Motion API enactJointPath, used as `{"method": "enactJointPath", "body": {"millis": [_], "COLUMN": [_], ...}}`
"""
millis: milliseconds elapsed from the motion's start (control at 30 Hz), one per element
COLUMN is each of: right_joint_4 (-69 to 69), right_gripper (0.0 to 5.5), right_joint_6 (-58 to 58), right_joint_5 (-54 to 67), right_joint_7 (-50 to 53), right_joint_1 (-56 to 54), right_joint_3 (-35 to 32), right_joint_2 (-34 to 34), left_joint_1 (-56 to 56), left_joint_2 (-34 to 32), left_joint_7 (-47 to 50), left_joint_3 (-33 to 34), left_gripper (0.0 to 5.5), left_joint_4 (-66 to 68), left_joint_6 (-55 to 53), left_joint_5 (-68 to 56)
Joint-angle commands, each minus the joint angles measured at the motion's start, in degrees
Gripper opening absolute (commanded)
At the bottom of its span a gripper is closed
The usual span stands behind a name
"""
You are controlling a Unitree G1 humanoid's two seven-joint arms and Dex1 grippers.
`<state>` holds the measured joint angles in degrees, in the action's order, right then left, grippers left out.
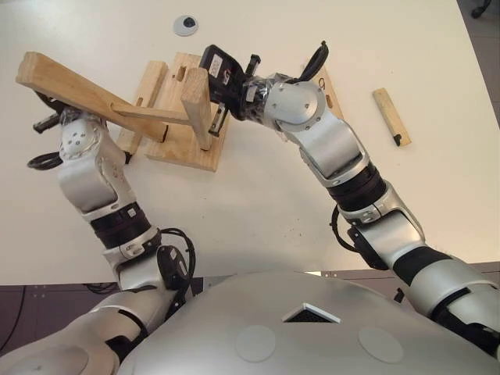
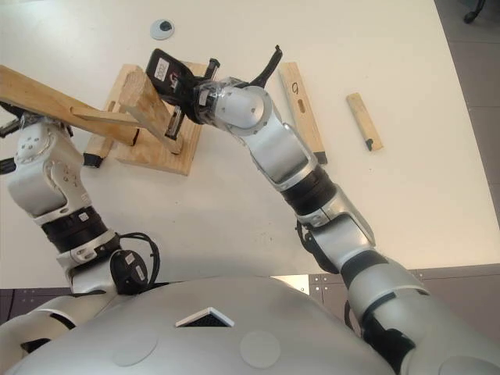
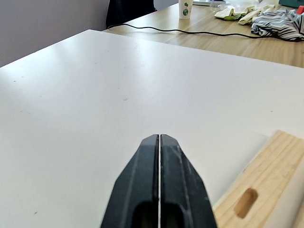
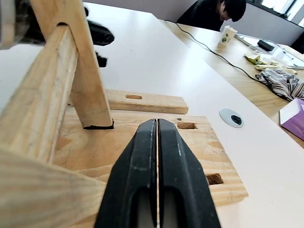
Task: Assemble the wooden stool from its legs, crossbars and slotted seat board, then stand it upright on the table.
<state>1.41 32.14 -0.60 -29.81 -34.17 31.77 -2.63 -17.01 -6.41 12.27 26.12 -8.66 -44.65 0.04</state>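
Leg frame (image 1: pixel 148 114) half-seated in the seat board (image 4: pixel 199 156); left pincer (image 3: pixel 159 137) and right pincer (image 4: pixel 156 123) closed, empty. Next, likely pressing it home.

The seat board (image 1: pixel 183 137) lies flat on the table (image 1: pixel 273 203). One leg (image 1: pixel 199 105) stands in it. A crossbar (image 1: pixel 148 115) runs left from that leg to a second leg (image 1: pixel 66 84), also standing in the board. A third leg (image 1: pixel 144 98) lies just left of the board, a fourth leg (image 2: pixel 301 109) lies right of it, and a short bar (image 1: pixel 391 116) lies farther right. My right gripper (image 4: pixel 157 124) is over the board.
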Motion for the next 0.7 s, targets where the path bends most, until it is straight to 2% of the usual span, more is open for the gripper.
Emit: {"method": "enactJointPath", "body": {"millis": [33, 200, 300, 367, 533, 600, 700], "right_joint_4": [-2.2, -3.1, -4.2, -1.7, 25.5, 36.2, 45.1], "right_gripper": [0.02, 0.02, 0.02, 0.02, 0.02, 0.02, 0.02], "right_joint_6": [3.6, 4.8, 5.1, 3.2, -12.0, -16.1, -20.1], "right_joint_5": [-0.5, -0.7, -0.3, -0.5, -4.7, -3.7, -2.7], "right_joint_7": [-1.7, -2.9, -3.8, -2.8, 6.0, 4.0, -0.8], "right_joint_1": [0.0, 0.1, 0.6, -0.4, -7.5, -9.0, -9.5], "right_joint_3": [2.4, 2.8, 1.9, -1.9, -11.1, -13.0, -13.9], "right_joint_2": [0.8, -0.7, -2.3, -3.8, -8.7, -8.3, -6.5], "left_joint_1": [-9.4, -22.1, -22.2, -18.0, 0.4, 6.2, 8.6], "left_joint_2": [-3.1, -8.9, -12.1, -14.8, -24.9, -25.4, -22.2], "left_joint_7": [-1.3, -2.9, -6.1, -10.8, -27.2, -30.0, -29.7], "left_joint_3": [-3.0, -4.6, -3.6, -3.8, -11.1, -14.1, -17.6], "left_gripper": [0.00, 0.00, 0.00, 0.00, 0.00, 0.00, 0.00], "left_joint_4": [14.2, 38.8, 41.8, 36.2, 6.5, -5.0, -13.2], "left_joint_6": [6.3, 18.5, 20.8, 16.7, -13.8, -23.5, -31.3], "left_joint_5": [-0.1, 0.0, -2.0, -4.0, -11.1, -15.3, -17.9]}}
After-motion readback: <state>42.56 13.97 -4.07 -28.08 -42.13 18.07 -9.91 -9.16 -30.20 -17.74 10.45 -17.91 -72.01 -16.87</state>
